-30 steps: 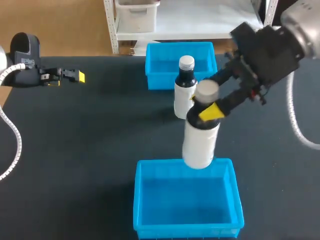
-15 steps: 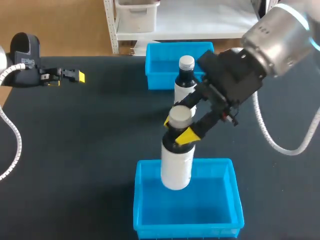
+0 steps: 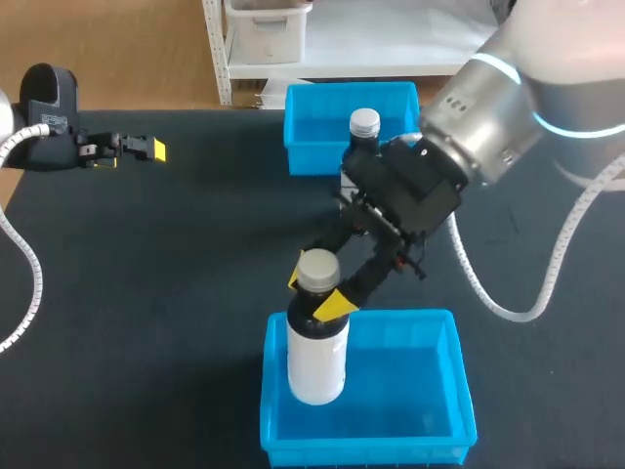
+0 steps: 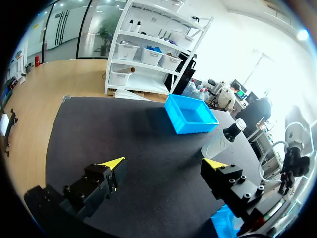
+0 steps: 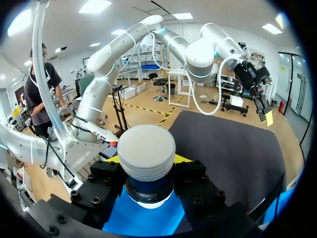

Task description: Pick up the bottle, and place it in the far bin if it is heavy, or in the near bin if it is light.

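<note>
1. Left end effector (image 4: 164, 162) hovers over the far left part of the dark surface (image 3: 176, 274). Its yellow-tipped fingers are spread wide with nothing between them, well apart from both bins.
2. Right end effector (image 3: 317, 298), on the arm that comes in from the right and extends past the middle, is clamped on the neck of the white bottle (image 3: 315, 357), just under its grey cap.
3. The white bottle stands upright inside the near bin (image 3: 454, 391), close to the bin's left wall. Whether its base touches the bin floor cannot be told.
4. Likely risk: if it is let go above the floor, the tall bottle may topple, and so near the wall it may catch the rim.
5. A second bottle (image 3: 363, 137), dark with a white label, stands just in front of the far bin (image 3: 312, 127), right beside the right arm's wrist. A careless retreat could knock it over.
6. Besides these, the surface carries only the two blue bins.
</note>
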Robot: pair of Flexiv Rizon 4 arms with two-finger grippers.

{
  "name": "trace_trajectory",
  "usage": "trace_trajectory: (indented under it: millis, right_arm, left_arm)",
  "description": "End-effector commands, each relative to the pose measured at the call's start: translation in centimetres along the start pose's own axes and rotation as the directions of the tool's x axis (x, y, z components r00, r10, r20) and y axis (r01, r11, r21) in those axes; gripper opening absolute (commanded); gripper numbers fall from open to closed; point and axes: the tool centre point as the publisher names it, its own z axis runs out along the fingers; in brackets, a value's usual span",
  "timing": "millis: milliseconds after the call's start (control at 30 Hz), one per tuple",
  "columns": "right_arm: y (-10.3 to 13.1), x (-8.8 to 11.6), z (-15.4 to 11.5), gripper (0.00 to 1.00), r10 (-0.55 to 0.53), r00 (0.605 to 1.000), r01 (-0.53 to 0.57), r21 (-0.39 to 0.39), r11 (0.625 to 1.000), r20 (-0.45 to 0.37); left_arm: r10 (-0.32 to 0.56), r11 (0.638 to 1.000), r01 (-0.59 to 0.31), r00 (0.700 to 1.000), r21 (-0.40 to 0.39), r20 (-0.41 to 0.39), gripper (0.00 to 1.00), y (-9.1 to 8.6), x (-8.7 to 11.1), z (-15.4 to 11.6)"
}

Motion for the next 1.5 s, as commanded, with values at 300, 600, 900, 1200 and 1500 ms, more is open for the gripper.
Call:
trace_trajectory:
  millis: [300, 600, 900, 1200, 1500]
  right_arm:
    - [-1.3, 2.3, 1.5, 0.4, 0.0, 1.0, 0.0, 0.004, 1.0, -0.005]
    - [-2.0, 3.6, 1.3, 0.4, 0.013, 0.999, -0.012, 0.028, 1.0, -0.029]
    - [-2.3, 4.7, 1.7, 0.58, 0.024, 0.998, -0.021, 0.044, 0.999, -0.063]
    - [-2.3, 5.1, 0.8, 1.0, 0.049, 0.996, -0.046, 0.048, 0.998, -0.073]
    - [-2.9, 8.4, -4.9, 1.0, 0.175, 0.976, -0.155, 0.15, 0.976, -0.13]
  left_arm:
    - [0.0, 1.0, 0.0, 1.0, 0.0, 0.0, 1.0, 0.0, 0.0, 0.0]
    - [0.0, 1.0, 0.0, 1.0, 0.0, 0.0, 1.0, 0.0, 0.0, 0.0]
    - [0.0, 1.0, 0.0, 1.0, 0.0, 0.0, 1.0, 0.0, 0.0, 0.0]
    - [0.0, 1.0, 0.0, 1.0, 0.0, 0.0, 1.0, 0.0, 0.0, 0.0]
    - [0.0, 1.0, 0.0, 1.0, 0.0, 0.0, 1.0, 0.0, 0.0, 0.0]
